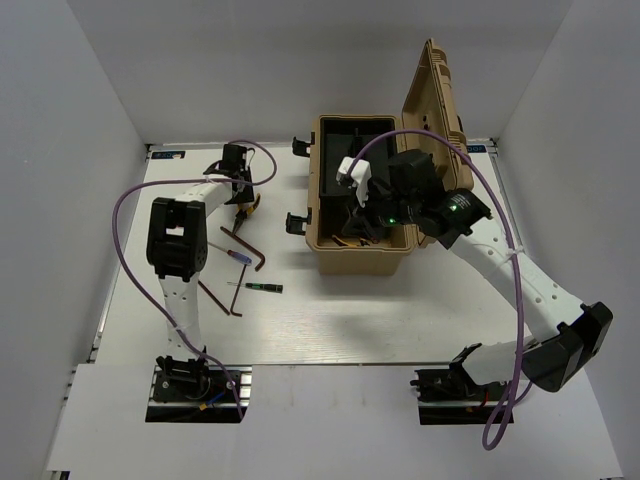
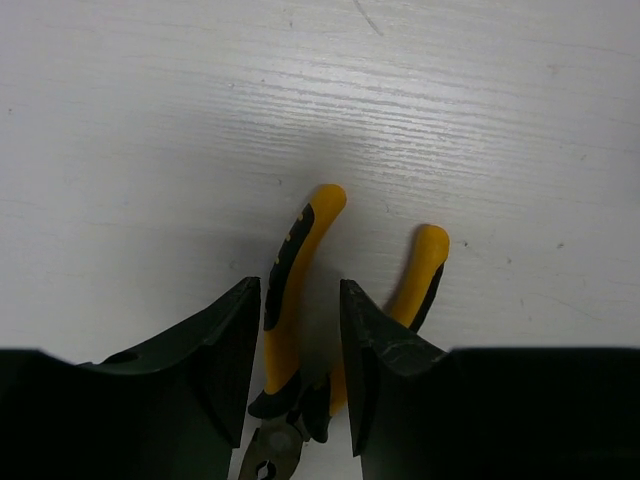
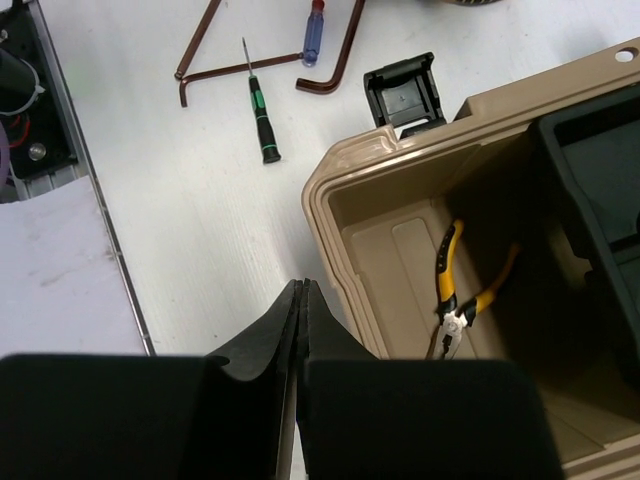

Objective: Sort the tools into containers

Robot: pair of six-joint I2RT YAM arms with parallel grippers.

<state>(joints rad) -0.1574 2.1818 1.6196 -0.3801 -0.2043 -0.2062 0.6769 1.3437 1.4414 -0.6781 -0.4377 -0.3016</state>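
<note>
While the left claw point(image 2: 298, 300) hangs low over the white table point(image 2: 150, 120), its two fingers point(image 2: 225, 350) are spread apart. One yellow-and-black handle of the pliers point(image 2: 290, 270) lies in the gap between them. The other handle sticks out past the right finger. The metal nose of the pliers points back toward the camera. I cannot tell if the fingers touch the handle. From the top camera, these pliers point(image 1: 245, 210) lie at the far left part of the table, just under that claw. The right claw point(image 3: 302, 325) has its fingers pressed tight together with nothing between them. It hangs over the inside of the tan box point(image 3: 330, 200). The box is open, with its lid point(image 1: 435, 90) standing up at the far right side. Down in the near part of the box lies the second pliers point(image 3: 450, 295), flat on the bottom. On the table to the left of the box lie the other tools, all apart from both claws. There are two dark red bent keys point(image 3: 335, 60), a little blue-and-red screwdriver point(image 3: 313, 35) between them, and a black-and-green stick tool point(image 3: 262, 115) just beside them. A black latch point(image 3: 400, 95) sticks out from the box wall near these tools.
</note>
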